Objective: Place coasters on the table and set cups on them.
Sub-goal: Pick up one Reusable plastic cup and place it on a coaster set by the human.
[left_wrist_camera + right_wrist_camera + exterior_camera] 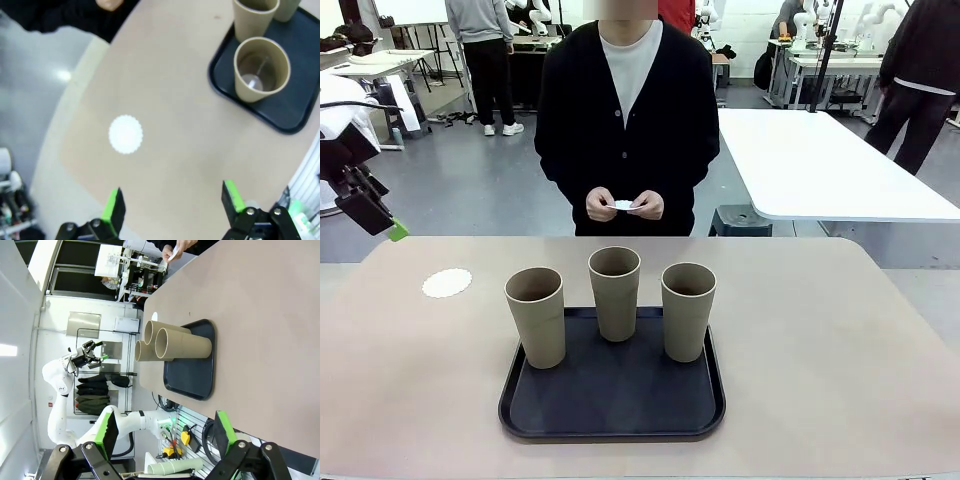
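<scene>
your left arm comes in at the picture's left edge, held high, with your left gripper [382, 218] tilted downward. its fingers [114, 207] stand wide apart and hold nothing. your right gripper [165, 432] is also spread wide and holds nothing, its wrist rolled sideways. across from you, the person's right hand [602, 205] and the person's left hand [648, 206] meet at waist height.

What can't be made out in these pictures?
Front view: how many coasters the person's hands hold; the hands cover them.
Left wrist view: the farthest cup, cut off by the top edge.
Right wrist view: the two rear cups, mostly behind the nearest cup.
</scene>
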Controlling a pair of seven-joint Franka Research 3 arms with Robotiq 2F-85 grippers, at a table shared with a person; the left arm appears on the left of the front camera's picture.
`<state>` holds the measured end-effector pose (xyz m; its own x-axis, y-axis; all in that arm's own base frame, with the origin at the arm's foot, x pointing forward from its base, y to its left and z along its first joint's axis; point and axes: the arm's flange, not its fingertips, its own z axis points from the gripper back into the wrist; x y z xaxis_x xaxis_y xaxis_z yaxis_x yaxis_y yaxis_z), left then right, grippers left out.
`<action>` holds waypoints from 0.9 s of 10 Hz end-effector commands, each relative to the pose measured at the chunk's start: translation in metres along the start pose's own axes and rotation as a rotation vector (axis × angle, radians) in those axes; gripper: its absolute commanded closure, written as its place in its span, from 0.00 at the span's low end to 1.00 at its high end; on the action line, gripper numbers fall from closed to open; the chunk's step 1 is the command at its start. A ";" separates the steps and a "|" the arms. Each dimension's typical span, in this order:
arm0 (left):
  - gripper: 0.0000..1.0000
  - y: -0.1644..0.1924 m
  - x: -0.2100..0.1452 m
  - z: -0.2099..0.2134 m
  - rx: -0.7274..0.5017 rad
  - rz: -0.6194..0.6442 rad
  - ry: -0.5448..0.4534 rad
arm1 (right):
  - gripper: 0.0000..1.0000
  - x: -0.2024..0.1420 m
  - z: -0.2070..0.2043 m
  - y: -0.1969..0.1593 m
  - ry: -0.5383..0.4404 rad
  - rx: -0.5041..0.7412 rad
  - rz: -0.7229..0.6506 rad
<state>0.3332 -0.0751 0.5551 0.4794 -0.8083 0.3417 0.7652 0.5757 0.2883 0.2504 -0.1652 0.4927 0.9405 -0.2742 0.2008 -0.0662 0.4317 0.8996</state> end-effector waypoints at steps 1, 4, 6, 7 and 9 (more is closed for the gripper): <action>0.00 0.010 -0.002 -0.019 -0.156 -0.265 -0.056 | 0.00 0.001 0.000 0.001 -0.007 0.022 0.006; 0.00 0.034 -0.022 -0.069 -0.293 -0.654 -0.269 | 0.00 0.001 0.000 0.001 -0.007 0.022 0.006; 0.00 0.043 -0.030 -0.095 -0.403 -0.745 -0.489 | 0.00 0.001 0.000 0.001 -0.007 0.022 0.006; 0.00 0.041 -0.031 -0.112 -0.486 -0.743 -0.603 | 0.00 0.001 0.000 0.001 -0.007 0.022 0.006; 0.00 0.037 -0.036 -0.145 -0.565 -0.650 -0.720 | 0.00 0.001 0.000 0.001 -0.007 0.022 0.006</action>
<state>0.3842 -0.0433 0.4400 -0.3700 -0.5911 0.7168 0.9284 -0.2066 0.3088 0.2499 -0.1658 0.4928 0.9399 -0.2764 0.2004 -0.0647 0.4321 0.8995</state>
